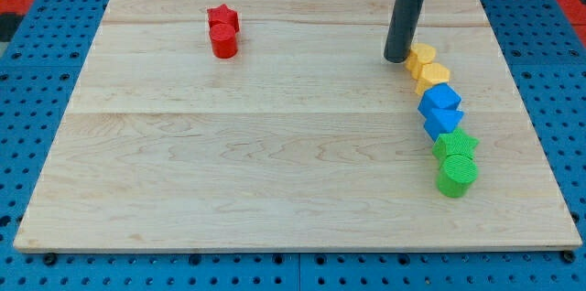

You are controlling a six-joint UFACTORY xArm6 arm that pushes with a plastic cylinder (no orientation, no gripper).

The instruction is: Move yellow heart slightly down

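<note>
Camera view, looking down at an angle, shows us a pale wooden board (275, 145) made of joined planks, resting on a blue perforated surface (37, 71).

Our arm ends in a straight dark rod that comes down from the view's top right. It has no jaws, so it holds nothing; it only pushes. My tip (397, 58) rests on the board at the upper right, just beside the left edge of a small yellow block (422, 56) whose shape we cannot make out with certainty; whether they touch we cannot tell.

Directly below that block, touching it, sits the yellow hexagonal block (431, 77). It lies near the board's right side, a little lower and to the right of my tip, and apart from it.

A column of blocks runs on downward from the hexagon, curving slightly to the right. First comes a blue cube-like block (441, 99), then a second blue block (443, 123) pressed against it. Below these sits a green star-shaped block (455, 146), and last a green cylinder (457, 177).

Well apart, at the board's upper left, a red star-shaped block (222, 19) sits touching a red cylinder (223, 43) just below it.
</note>
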